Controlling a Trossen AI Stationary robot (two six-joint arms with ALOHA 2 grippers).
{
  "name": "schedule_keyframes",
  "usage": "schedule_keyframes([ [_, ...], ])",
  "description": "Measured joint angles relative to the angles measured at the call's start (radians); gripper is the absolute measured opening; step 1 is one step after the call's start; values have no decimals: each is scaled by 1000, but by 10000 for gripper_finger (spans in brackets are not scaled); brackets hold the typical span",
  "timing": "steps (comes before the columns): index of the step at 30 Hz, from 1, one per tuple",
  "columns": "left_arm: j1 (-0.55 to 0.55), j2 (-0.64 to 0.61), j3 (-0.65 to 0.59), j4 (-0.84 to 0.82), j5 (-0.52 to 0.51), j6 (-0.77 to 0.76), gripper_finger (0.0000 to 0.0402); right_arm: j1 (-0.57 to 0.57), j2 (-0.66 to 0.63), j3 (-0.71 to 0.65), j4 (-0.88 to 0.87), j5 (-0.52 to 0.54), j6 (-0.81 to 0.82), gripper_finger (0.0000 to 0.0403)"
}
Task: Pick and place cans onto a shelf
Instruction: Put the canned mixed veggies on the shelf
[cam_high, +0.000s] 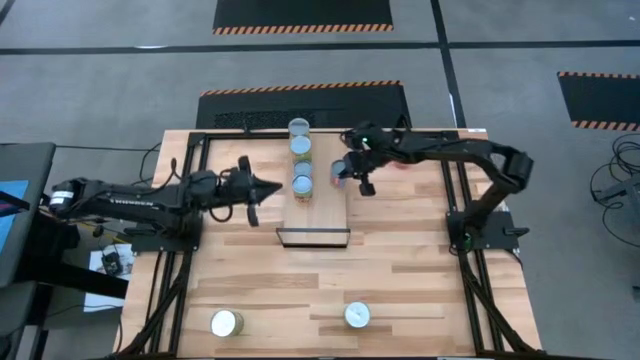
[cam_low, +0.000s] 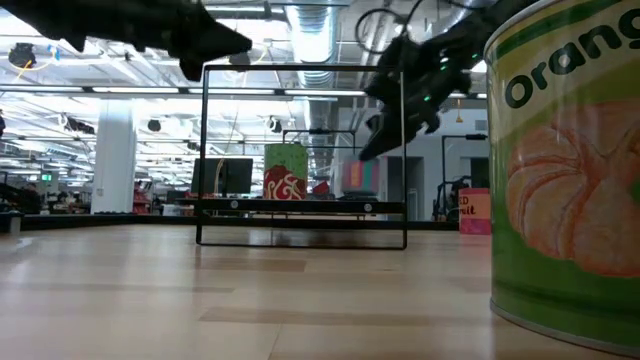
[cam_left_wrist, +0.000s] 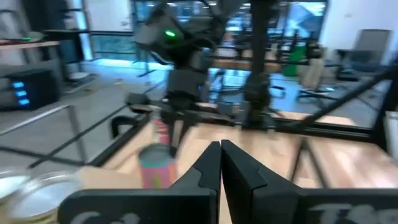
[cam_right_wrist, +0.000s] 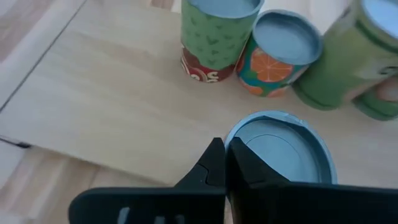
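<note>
The shelf (cam_high: 320, 215) is a light-wood board on a dark frame at the table's middle. Four cans (cam_high: 301, 146) stand in a row along its left side; they also show in the right wrist view (cam_right_wrist: 280, 50). A can with a pink label (cam_left_wrist: 155, 168) and a silver top (cam_right_wrist: 280, 146) stands by the shelf's right edge. My right gripper (cam_right_wrist: 222, 152) is shut, with its tips at this can's top rim. My left gripper (cam_high: 268, 187) is shut and empty, in the air left of the shelf. Two more cans (cam_high: 227, 322) (cam_high: 357, 316) stand near the table's near edge. My right gripper's shut fingertips (cam_right_wrist: 214, 163) point down at the rim (cam_right_wrist: 231, 135) of the pink-labelled can's top, on the side away from the other cans. I cannot tell whether they touch or pinch the rim. The can stays upright.
The shelf's near half (cam_right_wrist: 112, 99) is bare wood. A black frame (cam_high: 185, 200) runs along the table's left and right sides. A green can with an orange picture (cam_low: 570, 170) stands close in front of the low camera and hides the right of that view.
</note>
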Motion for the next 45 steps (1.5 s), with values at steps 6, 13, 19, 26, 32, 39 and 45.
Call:
schedule_keyframes([
  [6, 101, 0, 0, -5, 23, -10, 0, 25, 100, 84, 1, 3, 7, 10],
  [13, 143, 0, 0, -49, 27, -45, 0, 40, 170, 175, -30, 3, 8, 10],
  [19, 142, 0, 0, -69, 29, -47, 0, 51, 193, 186, -36, 13, 8, 11],
  [26, 142, 0, 0, -80, 28, -38, 0, 64, 192, 187, -1, 59, 7, 17],
  [32, 142, 0, 0, -83, 27, -35, 0, 63, 192, 187, -3, 60, 8, 26],
  [39, 142, 0, 0, -85, 27, -35, 0, 64, 192, 187, -3, 60, 8, 46],
  [45, 142, 0, 0, -85, 27, -35, 0, 63, 192, 187, -3, 60, 8, 60],
])
